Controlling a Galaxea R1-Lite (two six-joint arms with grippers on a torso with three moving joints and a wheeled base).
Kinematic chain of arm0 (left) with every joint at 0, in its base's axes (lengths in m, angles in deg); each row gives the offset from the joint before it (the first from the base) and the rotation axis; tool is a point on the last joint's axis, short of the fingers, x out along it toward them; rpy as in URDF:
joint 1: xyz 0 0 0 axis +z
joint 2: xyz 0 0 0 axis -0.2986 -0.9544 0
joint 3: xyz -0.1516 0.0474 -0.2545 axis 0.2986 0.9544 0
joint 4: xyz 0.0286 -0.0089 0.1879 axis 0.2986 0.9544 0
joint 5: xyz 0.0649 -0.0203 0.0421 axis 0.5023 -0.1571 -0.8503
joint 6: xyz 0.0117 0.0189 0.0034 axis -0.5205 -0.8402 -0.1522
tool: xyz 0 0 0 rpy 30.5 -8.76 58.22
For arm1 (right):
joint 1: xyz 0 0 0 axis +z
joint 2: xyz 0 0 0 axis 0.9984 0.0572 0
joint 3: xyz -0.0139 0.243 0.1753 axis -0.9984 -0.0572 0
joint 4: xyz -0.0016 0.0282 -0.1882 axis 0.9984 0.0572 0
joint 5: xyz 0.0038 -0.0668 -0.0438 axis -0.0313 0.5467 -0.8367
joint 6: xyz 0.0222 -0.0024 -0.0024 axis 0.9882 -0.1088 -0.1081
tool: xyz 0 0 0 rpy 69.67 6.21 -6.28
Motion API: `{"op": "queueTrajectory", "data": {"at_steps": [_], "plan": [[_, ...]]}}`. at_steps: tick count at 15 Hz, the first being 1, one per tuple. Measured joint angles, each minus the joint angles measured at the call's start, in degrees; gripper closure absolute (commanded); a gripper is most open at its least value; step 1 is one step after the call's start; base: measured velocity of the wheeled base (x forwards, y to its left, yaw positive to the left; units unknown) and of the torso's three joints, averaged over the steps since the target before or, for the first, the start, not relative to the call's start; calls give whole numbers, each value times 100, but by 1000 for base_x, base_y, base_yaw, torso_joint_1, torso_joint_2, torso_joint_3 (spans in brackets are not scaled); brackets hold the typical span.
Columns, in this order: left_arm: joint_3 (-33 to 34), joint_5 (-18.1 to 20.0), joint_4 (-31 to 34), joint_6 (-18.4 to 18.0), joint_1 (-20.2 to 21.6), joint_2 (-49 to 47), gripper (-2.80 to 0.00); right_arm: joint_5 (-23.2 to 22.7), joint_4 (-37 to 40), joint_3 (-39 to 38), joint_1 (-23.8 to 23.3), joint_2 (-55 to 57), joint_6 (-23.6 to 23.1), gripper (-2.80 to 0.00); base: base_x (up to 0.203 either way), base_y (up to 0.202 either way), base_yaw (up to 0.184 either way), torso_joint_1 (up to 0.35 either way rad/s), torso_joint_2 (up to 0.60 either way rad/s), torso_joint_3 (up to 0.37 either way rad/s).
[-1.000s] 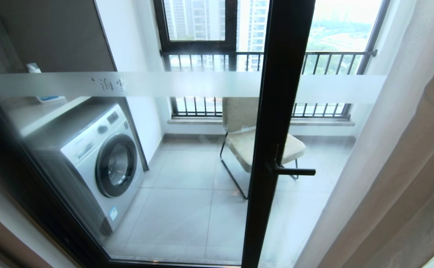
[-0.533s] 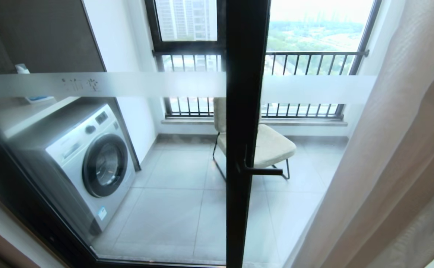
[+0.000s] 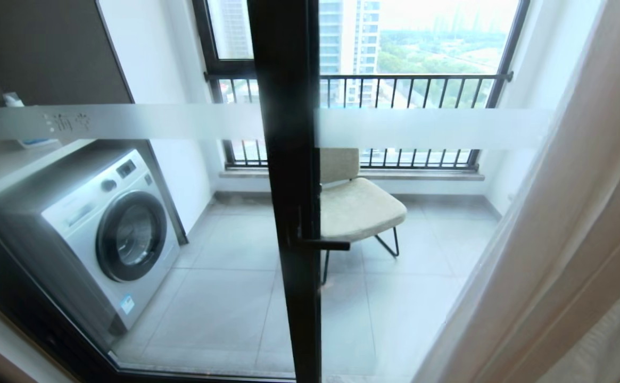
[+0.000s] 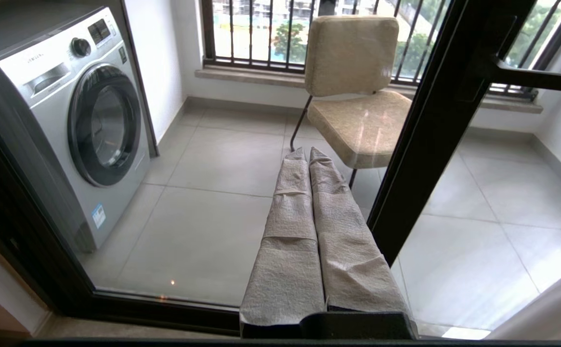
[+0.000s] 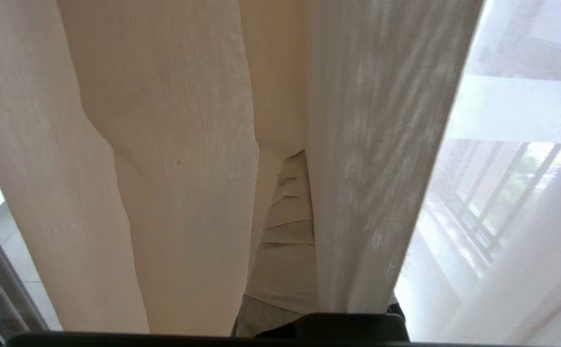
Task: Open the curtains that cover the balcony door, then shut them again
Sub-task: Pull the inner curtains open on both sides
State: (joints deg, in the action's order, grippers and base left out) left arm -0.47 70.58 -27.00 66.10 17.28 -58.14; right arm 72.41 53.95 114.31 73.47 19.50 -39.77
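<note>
- Head view: thick beige-grey floor-length curtains [image 3: 581,239] bunched right, black-framed glass balcony door [image 3: 288,213] uncovered; opening looks done, closing left.
- Right gripper [image 5: 290,212] pressed together, buried in curtain folds.
- Left gripper [image 4: 309,166] pressed together, idle, empty.

Black-framed balcony door [image 3: 288,159] with frosted white band [image 3: 427,127], beige curtains [image 3: 597,223], silver-white washing machine [image 3: 102,229], beige chair [image 3: 357,207], grey floor tiles [image 3: 224,308]

Right claw [image 5: 290,212] — half buried among curtains [image 5: 174,144] folds.

High-rise home balcony: washing machine [image 3: 107,229], chair [image 3: 357,207].
</note>
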Motion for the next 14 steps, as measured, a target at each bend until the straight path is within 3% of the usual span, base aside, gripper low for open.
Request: {"op": "queueTrajectory", "data": {"at_steps": [3, 14], "plan": [[0, 1, -1, 0, 0, 0, 0, 238, 17, 13, -13, 0, 10, 0, 0, -190, -1, 2, 0, 4], [0, 2, -2, 0, 0, 0, 0, 258, 22, 11, -20, 0, 9, 0, 0, -190, 0, 1, 2, 1]]}}
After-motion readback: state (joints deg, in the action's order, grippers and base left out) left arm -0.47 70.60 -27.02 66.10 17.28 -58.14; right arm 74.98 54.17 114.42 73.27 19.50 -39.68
